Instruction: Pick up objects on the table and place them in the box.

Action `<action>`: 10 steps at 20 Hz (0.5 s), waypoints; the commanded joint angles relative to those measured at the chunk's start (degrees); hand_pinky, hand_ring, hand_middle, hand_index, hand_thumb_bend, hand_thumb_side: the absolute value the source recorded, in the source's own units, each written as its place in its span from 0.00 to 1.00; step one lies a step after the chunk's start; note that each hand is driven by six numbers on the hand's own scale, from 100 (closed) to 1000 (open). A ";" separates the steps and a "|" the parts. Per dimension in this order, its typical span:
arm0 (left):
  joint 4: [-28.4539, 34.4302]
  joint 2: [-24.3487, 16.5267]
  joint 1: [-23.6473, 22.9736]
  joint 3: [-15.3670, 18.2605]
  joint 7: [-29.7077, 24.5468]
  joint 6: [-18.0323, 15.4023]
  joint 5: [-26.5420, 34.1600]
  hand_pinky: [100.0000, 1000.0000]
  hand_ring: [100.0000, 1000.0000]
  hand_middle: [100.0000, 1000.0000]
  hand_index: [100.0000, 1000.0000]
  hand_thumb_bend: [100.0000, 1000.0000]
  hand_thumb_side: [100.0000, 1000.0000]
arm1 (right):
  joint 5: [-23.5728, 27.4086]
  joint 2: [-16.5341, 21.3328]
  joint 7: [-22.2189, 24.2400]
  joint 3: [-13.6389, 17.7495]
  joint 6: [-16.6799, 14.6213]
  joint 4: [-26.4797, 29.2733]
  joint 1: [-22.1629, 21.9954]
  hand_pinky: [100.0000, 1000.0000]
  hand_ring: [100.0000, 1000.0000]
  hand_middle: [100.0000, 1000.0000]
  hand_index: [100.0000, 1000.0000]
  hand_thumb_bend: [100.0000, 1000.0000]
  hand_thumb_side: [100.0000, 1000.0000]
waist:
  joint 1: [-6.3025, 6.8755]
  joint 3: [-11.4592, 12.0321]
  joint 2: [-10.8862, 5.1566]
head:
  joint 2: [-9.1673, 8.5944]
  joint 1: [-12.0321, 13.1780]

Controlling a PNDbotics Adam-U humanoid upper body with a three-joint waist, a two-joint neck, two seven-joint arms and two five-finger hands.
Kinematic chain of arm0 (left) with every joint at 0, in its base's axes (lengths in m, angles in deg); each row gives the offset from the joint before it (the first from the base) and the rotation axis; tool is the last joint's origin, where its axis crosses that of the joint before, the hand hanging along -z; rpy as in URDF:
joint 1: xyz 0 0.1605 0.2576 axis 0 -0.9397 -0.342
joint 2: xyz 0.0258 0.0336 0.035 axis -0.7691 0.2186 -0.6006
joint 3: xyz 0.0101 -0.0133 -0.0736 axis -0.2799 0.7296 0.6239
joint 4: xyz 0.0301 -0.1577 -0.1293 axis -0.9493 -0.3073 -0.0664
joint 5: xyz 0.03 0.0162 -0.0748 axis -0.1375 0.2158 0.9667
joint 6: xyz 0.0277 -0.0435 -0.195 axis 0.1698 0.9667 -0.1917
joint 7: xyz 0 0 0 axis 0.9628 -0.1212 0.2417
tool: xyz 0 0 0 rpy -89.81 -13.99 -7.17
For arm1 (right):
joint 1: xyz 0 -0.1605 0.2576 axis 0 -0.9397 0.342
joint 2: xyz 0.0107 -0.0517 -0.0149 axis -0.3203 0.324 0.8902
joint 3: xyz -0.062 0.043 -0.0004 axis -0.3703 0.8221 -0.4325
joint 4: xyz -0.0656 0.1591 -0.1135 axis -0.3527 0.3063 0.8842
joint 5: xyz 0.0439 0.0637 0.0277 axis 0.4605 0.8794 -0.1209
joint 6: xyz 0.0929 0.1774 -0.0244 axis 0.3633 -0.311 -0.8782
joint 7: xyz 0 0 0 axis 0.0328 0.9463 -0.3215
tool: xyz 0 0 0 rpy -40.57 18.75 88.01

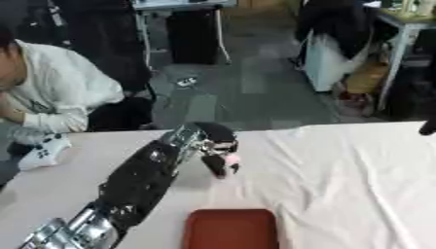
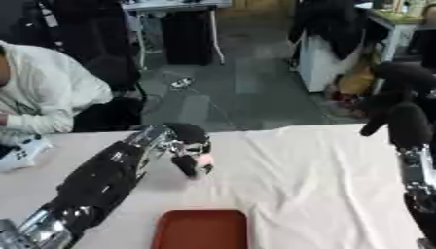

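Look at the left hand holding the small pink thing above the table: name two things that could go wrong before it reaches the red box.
1. The left hand grips the pink thing only at the tips of its fingers, so it might slip out onto the white cloth.
2. The red box lies near the table's front edge, close beside the left forearm; in drawing back, the arm could knock it.

The left hand (image 1: 213,143) hangs fingers-down, curled in a pinch, while the right hand (image 2: 393,99) is raised, fingers relaxed.
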 commanded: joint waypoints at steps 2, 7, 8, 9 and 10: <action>4.82 -3.64 1.43 -2.05 -1.76 -0.48 8.08 0.00 0.00 0.00 0.34 0.00 0.51 | -0.35 1.38 -0.24 0.63 0.38 0.96 -0.02 0.33 0.54 0.72 0.81 0.17 0.82 | -0.07 0.58 -1.25 | 0.35 -1.18; 9.94 -5.53 1.36 -5.23 -4.08 -0.25 16.77 0.00 0.00 0.00 0.34 0.00 0.51 | -0.56 2.34 -0.37 0.83 0.73 0.96 -0.81 0.33 0.54 0.72 0.81 0.17 0.82 | 0.00 1.63 -1.86 | 0.88 -2.22; 11.12 -5.95 1.34 -6.00 -4.66 -0.13 18.55 0.00 0.00 0.00 0.34 0.00 0.51 | -0.59 2.56 -0.39 0.87 0.81 0.96 -0.98 0.33 0.54 0.72 0.81 0.17 0.82 | 0.01 1.87 -1.98 | 1.00 -2.55; 12.21 -6.37 1.29 -6.68 -5.22 0.06 20.14 0.00 0.00 0.00 0.34 0.00 0.51 | -0.63 2.74 -0.40 0.90 0.88 0.96 -1.11 0.33 0.54 0.72 0.81 0.17 0.82 | 0.02 2.05 -2.07 | 1.07 -2.79; 13.38 -6.87 1.19 -7.43 -5.80 0.22 21.75 0.00 0.00 0.00 0.34 0.00 0.51 | -0.66 2.93 -0.41 0.92 0.95 0.96 -1.25 0.33 0.54 0.72 0.81 0.17 0.82 | 0.03 2.24 -2.16 | 1.13 -3.02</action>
